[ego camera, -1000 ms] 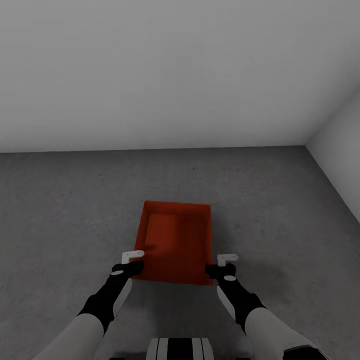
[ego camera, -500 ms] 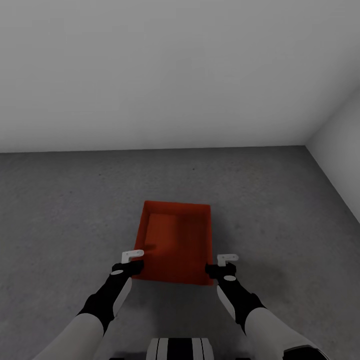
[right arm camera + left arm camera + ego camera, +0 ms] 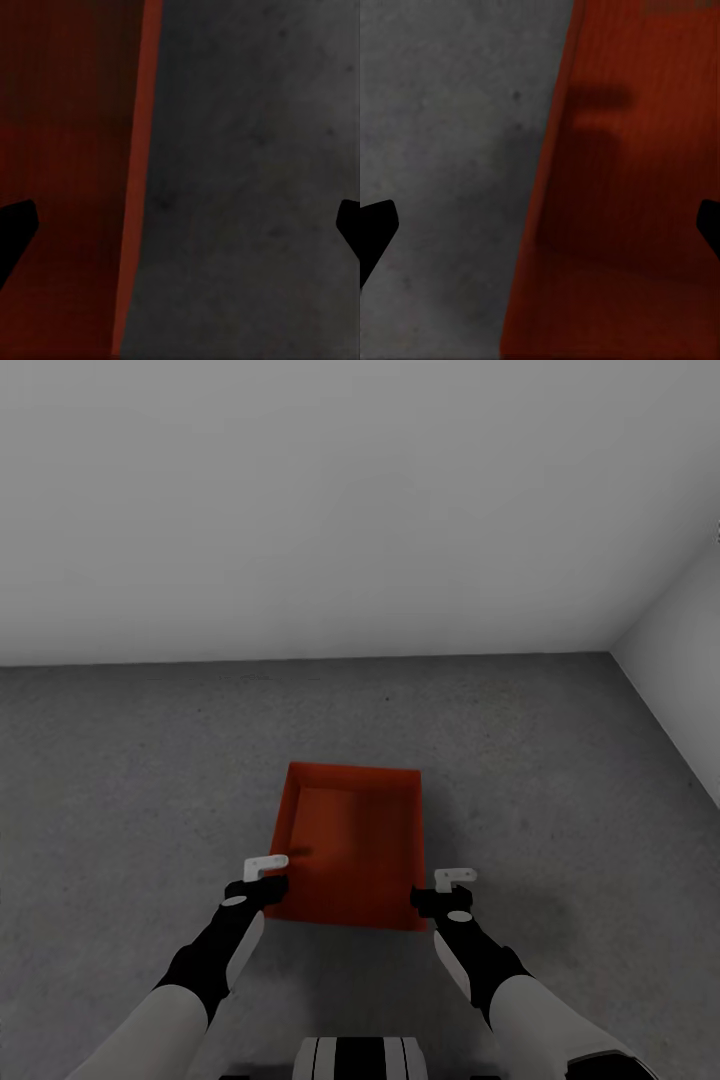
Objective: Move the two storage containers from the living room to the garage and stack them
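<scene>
One orange-red storage container (image 3: 352, 845) rests on the dark grey garage floor (image 3: 130, 780), open side up. My left gripper (image 3: 267, 876) is open at its near left corner. In the left wrist view the left gripper (image 3: 540, 225) straddles the container's left wall (image 3: 536, 247), one dark fingertip (image 3: 375, 229) over the floor and the other over the ribbed inside. My right gripper (image 3: 451, 888) is open at the near right corner. In the right wrist view the right gripper (image 3: 180, 225) straddles the right wall (image 3: 139, 187). Neither gripper holds anything.
A plain white wall (image 3: 350, 510) stands behind the container. A second white wall (image 3: 680, 660) closes the right side, forming a corner at the back right. Rough grey floor spreads to the left and right of the container.
The container's inside looks as deep as before and its near edge sits just as far from me. My left gripper has shifted very slightly. The right arm has not moved.
</scene>
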